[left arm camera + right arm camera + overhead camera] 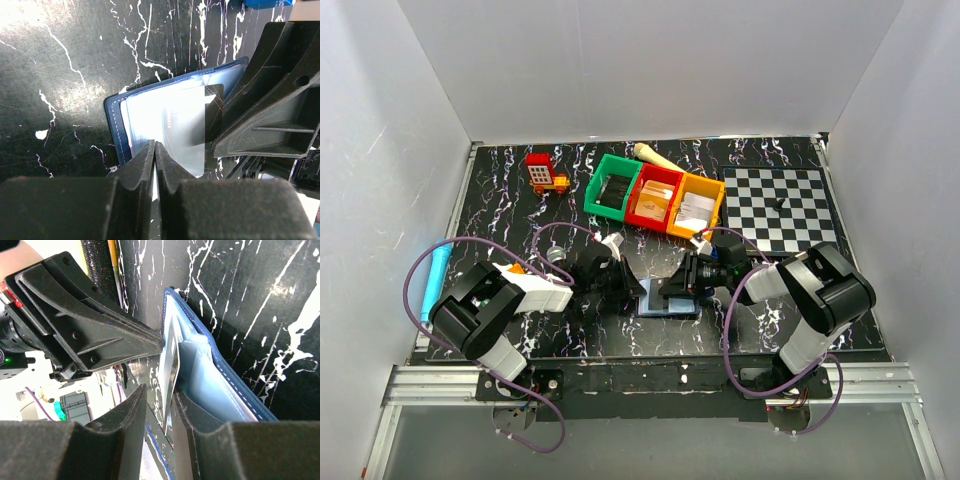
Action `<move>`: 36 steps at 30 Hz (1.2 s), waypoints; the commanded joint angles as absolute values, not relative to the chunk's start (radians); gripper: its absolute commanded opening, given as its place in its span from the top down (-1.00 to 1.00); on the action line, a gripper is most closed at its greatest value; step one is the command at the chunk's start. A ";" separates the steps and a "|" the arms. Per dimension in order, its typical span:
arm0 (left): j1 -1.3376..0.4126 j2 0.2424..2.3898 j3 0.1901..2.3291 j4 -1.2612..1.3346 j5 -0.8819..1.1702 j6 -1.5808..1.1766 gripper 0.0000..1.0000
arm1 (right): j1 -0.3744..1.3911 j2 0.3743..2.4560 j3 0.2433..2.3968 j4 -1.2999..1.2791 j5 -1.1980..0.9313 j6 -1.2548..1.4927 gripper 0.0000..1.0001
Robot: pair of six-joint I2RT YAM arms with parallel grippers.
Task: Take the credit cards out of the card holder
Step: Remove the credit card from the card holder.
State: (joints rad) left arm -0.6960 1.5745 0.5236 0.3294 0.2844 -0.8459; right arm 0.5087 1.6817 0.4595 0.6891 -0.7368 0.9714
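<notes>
- Left gripper: fingers squeezed tight together, nipping the near edge of the dark navy bifold card holder, which lies open.
- Right gripper: jaws partway apart, with a pale glossy card standing edge-on between them, nearer one finger.
- Card holder: flat on the black marbled table, on the arms' side of the red plastic bin, well apart from it.

lab rig: white enclosure walls, aluminium rails.
</notes>
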 commanded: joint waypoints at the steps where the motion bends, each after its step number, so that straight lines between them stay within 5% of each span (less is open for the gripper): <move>1: -0.701 1.589 0.512 0.230 0.256 -0.822 0.94 | 0.497 1.638 0.456 0.654 -0.735 0.937 0.36; 19: -0.700 1.598 0.515 0.233 0.259 -0.818 1.00 | 0.476 1.603 0.457 0.615 -0.735 0.914 0.48; 28: -0.701 1.612 0.520 0.244 0.273 -0.811 1.00 | 0.474 1.621 0.469 0.634 -0.759 0.923 0.33; 36: -0.701 1.614 0.520 0.244 0.273 -0.811 1.00 | 0.477 1.624 0.471 0.640 -0.756 0.933 0.53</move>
